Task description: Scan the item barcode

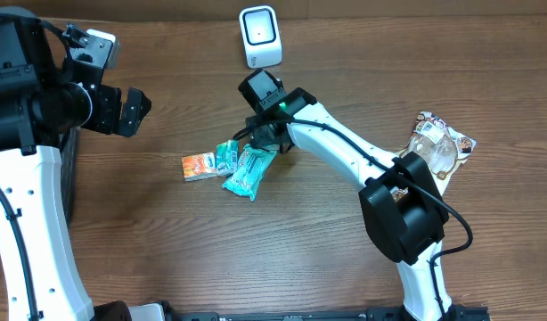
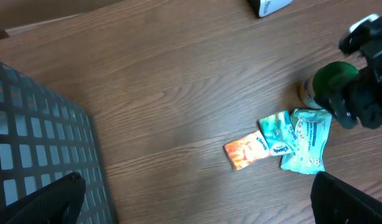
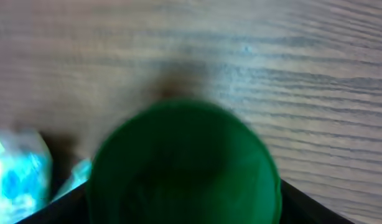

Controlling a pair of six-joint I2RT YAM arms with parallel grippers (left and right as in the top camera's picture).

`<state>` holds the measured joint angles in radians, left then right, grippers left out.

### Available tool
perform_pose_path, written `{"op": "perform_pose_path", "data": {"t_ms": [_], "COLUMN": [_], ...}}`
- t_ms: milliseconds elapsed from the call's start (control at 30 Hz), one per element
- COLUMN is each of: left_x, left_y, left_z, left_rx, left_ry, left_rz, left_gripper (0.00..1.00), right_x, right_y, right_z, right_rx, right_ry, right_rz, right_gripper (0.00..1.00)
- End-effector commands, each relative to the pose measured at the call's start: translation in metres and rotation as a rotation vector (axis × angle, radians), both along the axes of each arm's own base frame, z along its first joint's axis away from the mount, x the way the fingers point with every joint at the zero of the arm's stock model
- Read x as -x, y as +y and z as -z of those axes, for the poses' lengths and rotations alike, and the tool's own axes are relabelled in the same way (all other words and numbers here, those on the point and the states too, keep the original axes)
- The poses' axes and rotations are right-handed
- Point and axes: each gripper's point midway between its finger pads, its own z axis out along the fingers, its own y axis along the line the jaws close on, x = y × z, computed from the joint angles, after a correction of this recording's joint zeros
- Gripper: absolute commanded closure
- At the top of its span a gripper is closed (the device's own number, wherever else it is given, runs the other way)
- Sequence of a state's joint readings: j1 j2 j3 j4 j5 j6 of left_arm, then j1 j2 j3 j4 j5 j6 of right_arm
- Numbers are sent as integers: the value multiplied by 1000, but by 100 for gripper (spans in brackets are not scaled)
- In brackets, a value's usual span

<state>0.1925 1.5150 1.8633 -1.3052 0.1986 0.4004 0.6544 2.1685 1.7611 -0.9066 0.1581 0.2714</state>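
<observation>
A jar with a round green lid [image 3: 185, 168] fills the right wrist view, wedged between the two dark fingers of my right gripper [image 3: 185, 208], which is shut on it. From the left wrist view the lid [image 2: 331, 78] and a bit of the pale body show just above the table, beside the black right gripper [image 2: 365, 93]. Overhead, the right gripper [image 1: 272, 134] hides the jar; it sits just below the white barcode scanner [image 1: 259, 36]. My left gripper [image 1: 131, 111] hovers open at the far left, holding nothing.
Three packets lie together left of the right gripper: an orange one [image 1: 198, 166], a small teal one [image 1: 226, 158] and a larger teal one [image 1: 249, 171]. A clear snack bag [image 1: 438, 147] lies at the right. A grey mesh basket [image 2: 35, 143] stands at the left.
</observation>
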Motion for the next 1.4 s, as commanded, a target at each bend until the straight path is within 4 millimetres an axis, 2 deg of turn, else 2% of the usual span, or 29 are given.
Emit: {"op": "perform_pose_path", "data": {"t_ms": [0,167,267,300,400,567,667,733,833,1167,1367], "left_x": [0,0,0,0,0,0,0,0,0,0,0], "left_y": [1,1,1,1,1,1,1,1,1,1,1], "left_z": [-9,-9,-8,-9,-9,-9,-9,-9,-9,-9,-9], "left_rx": [-16,-16,-16,-16,-16,-16,-16,-16,-16,-16,-16], "left_ry": [-26,-26,-26,-26,-26,-26,-26,-26,-26,-26,-26], "left_rz": [16,16,16,16,16,16,16,16,16,16,16], "left_gripper": [1,0,0,0,0,0,0,0,0,0,0], "right_x": [8,30,24,20,2,-21,-32,-37,-37,-31,-25], "right_y": [5,3,-1,-1,-1,-13,-11,-17,-15,-11,-8], "right_z": [-34,-51,-63,-66,-74,-80,-84,-81,-73,-29,-20], "right_rx": [13,26,21,8,-80,-237,-278,-279,-314,-271,-245], "right_ry": [-29,2,-32,-48,-81,-96,-149,-179,-159,-76,-57], "right_rz": [-278,-503,-504,-481,-296,229,326,426,493,528,510], "right_gripper": [20,17,14,6,2,0,0,0,0,0,14]}}
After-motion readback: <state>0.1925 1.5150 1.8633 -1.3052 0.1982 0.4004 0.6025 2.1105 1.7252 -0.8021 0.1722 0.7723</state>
